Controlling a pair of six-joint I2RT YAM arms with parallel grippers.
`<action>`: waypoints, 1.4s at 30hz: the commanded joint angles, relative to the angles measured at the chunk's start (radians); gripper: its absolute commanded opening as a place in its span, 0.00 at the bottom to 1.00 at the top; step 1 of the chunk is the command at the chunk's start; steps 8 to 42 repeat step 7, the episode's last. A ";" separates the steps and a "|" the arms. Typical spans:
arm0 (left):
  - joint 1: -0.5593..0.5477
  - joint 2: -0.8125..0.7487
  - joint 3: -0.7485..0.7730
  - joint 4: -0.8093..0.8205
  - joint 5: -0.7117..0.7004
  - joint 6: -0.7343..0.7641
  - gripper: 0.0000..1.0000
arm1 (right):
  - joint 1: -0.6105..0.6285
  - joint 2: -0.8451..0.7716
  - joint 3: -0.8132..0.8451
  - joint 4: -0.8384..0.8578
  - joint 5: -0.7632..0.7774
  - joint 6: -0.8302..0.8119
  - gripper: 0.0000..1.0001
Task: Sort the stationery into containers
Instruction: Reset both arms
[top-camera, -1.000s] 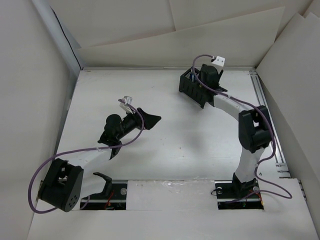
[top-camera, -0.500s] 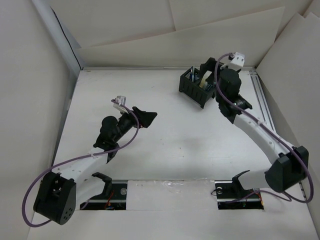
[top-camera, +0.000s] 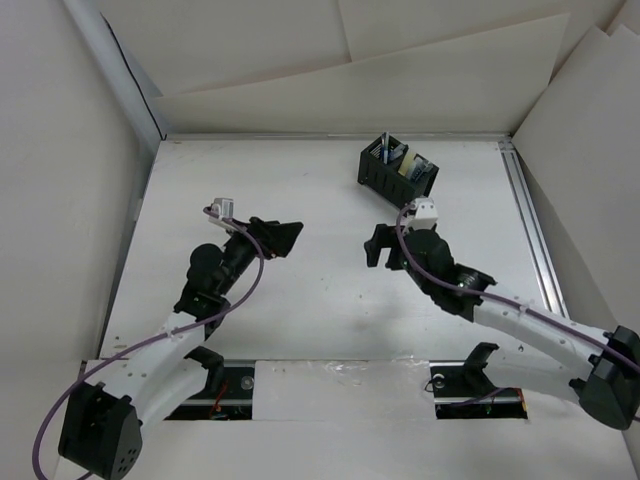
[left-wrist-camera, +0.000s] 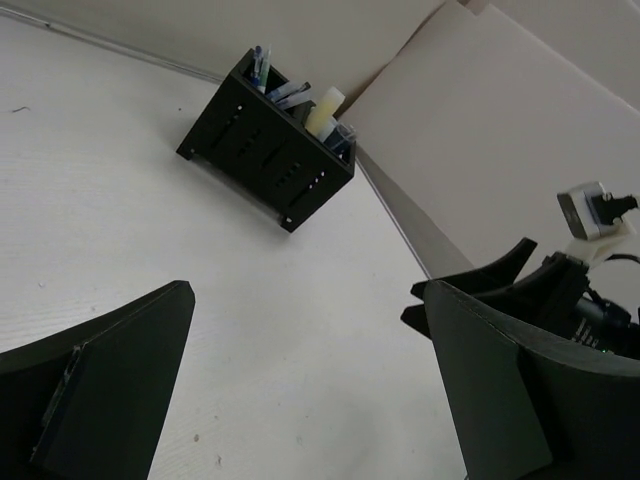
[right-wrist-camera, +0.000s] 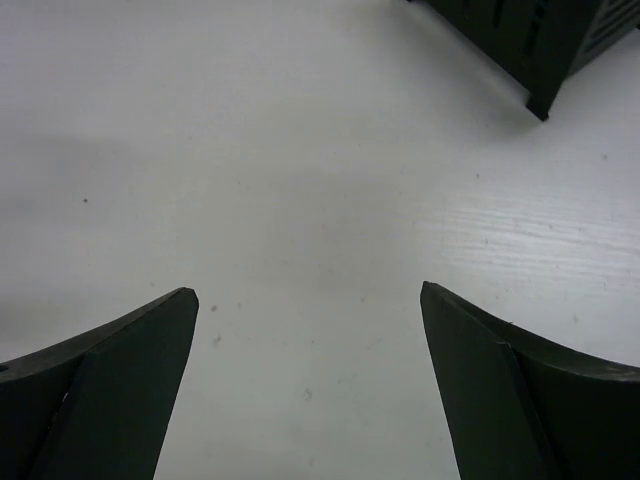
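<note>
Black slotted desk organiser (top-camera: 385, 180) upright, far side, rotated diagonally. Blue pens (left-wrist-camera: 259, 66) and pale yellow marker (left-wrist-camera: 322, 112) stand inside its compartments.

The organiser (right-wrist-camera: 540, 40) runs off the right wrist view's top edge; from above its pens (top-camera: 398, 156) blur together.

1. Left gripper (left-wrist-camera: 308, 290) spread wide, nothing between the fingers (left-wrist-camera: 110, 380)
2. Black organiser (left-wrist-camera: 265, 150) upright on white table (left-wrist-camera: 150, 230), far side, near the wall panels (left-wrist-camera: 500, 110)
3. Inside it: blue pen (left-wrist-camera: 258, 66) at the left end, pale yellow marker (left-wrist-camera: 322, 110) further right, other bluish items between, too small to tell
4. Right gripper (left-wrist-camera: 475, 285) at the right edge, partly hidden behind the left's own finger
</note>
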 joint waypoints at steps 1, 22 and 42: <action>-0.003 -0.023 0.014 -0.054 -0.033 -0.029 0.99 | 0.021 -0.088 -0.046 -0.044 0.066 0.044 0.99; -0.003 -0.052 0.048 -0.157 -0.057 -0.005 0.99 | 0.039 -0.179 -0.096 -0.084 0.075 0.053 0.99; -0.003 -0.052 0.048 -0.157 -0.057 -0.005 0.99 | 0.039 -0.179 -0.096 -0.084 0.075 0.053 0.99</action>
